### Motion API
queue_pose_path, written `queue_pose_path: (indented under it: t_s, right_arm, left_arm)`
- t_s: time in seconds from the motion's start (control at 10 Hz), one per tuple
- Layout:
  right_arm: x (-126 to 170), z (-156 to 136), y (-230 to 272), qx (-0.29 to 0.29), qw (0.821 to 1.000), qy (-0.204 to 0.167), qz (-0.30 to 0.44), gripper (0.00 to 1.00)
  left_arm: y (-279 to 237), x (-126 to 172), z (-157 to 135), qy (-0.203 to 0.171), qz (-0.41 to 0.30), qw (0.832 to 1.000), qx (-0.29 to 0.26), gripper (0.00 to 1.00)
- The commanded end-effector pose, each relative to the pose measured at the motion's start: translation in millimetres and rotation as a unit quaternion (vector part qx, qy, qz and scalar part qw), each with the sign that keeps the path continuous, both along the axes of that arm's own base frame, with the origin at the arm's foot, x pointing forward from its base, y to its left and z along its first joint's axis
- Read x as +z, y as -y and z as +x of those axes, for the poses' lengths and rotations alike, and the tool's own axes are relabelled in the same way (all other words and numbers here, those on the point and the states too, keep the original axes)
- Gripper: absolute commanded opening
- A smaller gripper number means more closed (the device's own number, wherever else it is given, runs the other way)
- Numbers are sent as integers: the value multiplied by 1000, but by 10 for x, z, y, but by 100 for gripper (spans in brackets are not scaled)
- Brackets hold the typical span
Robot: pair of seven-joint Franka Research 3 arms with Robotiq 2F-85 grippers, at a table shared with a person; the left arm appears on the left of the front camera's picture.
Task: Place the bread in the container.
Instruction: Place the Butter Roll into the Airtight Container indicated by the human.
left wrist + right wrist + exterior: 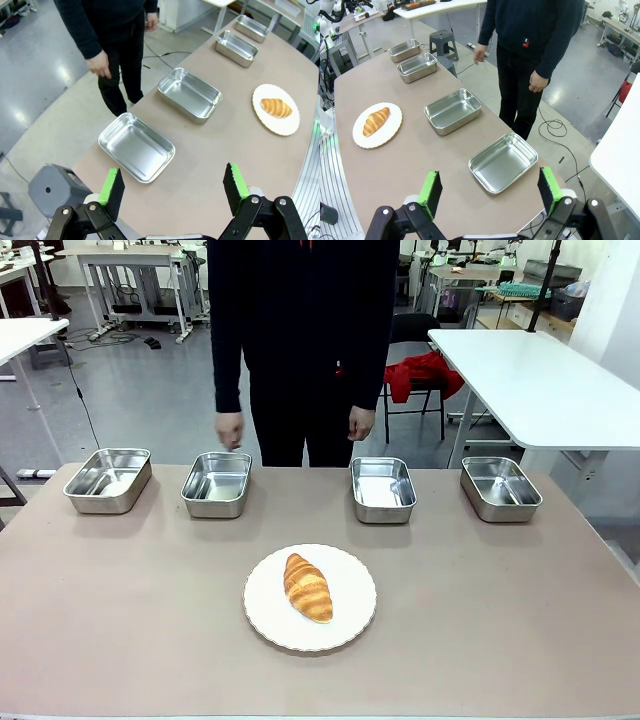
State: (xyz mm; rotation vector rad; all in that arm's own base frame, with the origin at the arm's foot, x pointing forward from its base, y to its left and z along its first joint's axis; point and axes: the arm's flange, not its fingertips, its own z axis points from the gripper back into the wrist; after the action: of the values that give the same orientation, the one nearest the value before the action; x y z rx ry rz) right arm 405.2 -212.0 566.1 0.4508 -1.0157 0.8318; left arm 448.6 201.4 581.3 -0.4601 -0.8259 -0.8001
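Observation:
The bread (pixel 308 587), a golden-brown croissant, lies on a round white plate (pixel 350 625) at the table's middle front; it also shows in the wrist views as the bread (pixel 276 107) and the bread (pixel 375 121). Four steel trays stand in a row along the far edge: the container at far left (pixel 108 480), one at centre left (pixel 217 483), one at centre right (pixel 382 489), one at far right (pixel 500 487). My left gripper (pixel 174 192) hangs open high above the table's left end. My right gripper (pixel 490 192) hangs open high above the right end. Neither holds anything.
A person in dark clothes stands at the far side, one hand (pixel 230 429) above the centre-left tray and the other hand (pixel 361 423) hanging near the centre-right tray. A grey stool (pixel 57 187) stands off the table's left end. A white table (pixel 540 380) stands at back right.

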Motion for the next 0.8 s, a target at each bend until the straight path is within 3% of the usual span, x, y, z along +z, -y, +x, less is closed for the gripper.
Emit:
queue_pose_path:
  t_s: [0.0,0.7]
  right_arm:
    - [26,-1,-11,3,1000,1,-4,100]
    - [26,-1,-11,3,1000,1,-4,100]
  left_arm:
    - [-8,11,-6,8,-5,1000,-7,100]
    - [-8,11,-6,8,-5,1000,-7,100]
